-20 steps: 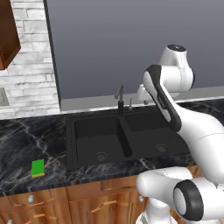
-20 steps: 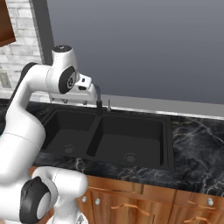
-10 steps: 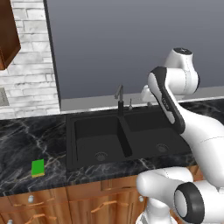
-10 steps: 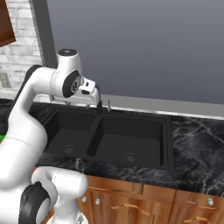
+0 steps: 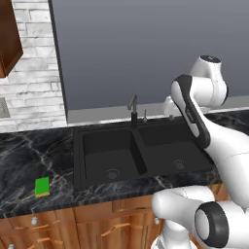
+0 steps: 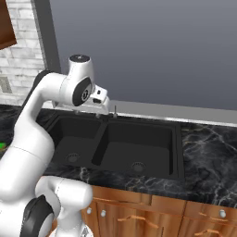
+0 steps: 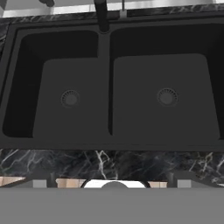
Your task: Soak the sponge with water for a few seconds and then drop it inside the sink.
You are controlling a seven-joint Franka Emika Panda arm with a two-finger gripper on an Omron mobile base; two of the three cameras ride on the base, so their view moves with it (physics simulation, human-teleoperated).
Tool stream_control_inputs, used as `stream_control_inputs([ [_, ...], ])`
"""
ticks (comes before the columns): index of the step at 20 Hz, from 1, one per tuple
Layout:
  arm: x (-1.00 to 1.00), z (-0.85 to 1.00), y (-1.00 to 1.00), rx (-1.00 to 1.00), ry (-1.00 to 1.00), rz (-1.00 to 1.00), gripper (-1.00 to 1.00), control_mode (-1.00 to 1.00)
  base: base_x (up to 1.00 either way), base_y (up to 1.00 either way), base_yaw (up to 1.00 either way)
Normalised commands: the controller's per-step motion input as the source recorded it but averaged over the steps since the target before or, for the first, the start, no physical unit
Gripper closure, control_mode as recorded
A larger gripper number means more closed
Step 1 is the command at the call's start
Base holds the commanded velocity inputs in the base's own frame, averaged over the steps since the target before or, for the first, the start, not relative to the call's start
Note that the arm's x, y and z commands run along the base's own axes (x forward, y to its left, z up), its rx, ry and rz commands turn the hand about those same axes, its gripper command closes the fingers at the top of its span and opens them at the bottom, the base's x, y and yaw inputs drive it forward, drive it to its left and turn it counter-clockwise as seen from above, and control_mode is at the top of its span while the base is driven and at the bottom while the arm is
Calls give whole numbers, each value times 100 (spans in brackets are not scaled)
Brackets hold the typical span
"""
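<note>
The green sponge (image 5: pixel 42 186) lies flat on the dark marble counter, left of the black double sink (image 5: pixel 102 151), near the counter's front edge. A sliver of the sponge (image 6: pixel 2 146) peeks past my arm in the right base view. My gripper (image 7: pixel 111 183) hangs high above the sink (image 7: pixel 131 78), looking down on both basins and their round drains. Its fingertips (image 7: pixel 39 183) stand wide apart with nothing between them. The faucet (image 5: pixel 132 110) stands behind the divider, and the water is out of view.
The marble counter (image 6: pixel 208 139) runs on both sides of the sink. A grey wall panel stands behind it, with white brick and a wooden cabinet (image 5: pixel 8 44) at the upper left. Wooden drawers (image 6: pixel 139 213) sit below the counter.
The arm's upper joints and hand have swung a little to the right above the sink. The sponge has not moved.
</note>
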Motion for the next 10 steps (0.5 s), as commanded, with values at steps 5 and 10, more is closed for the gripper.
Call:
stream_control_inputs([
  [5,4,-26,-6,0,-5,0,-100,-100,0,0,0],
  [10,3,-17,-12,1,-22,0,-100,-100,0,0,0],
])
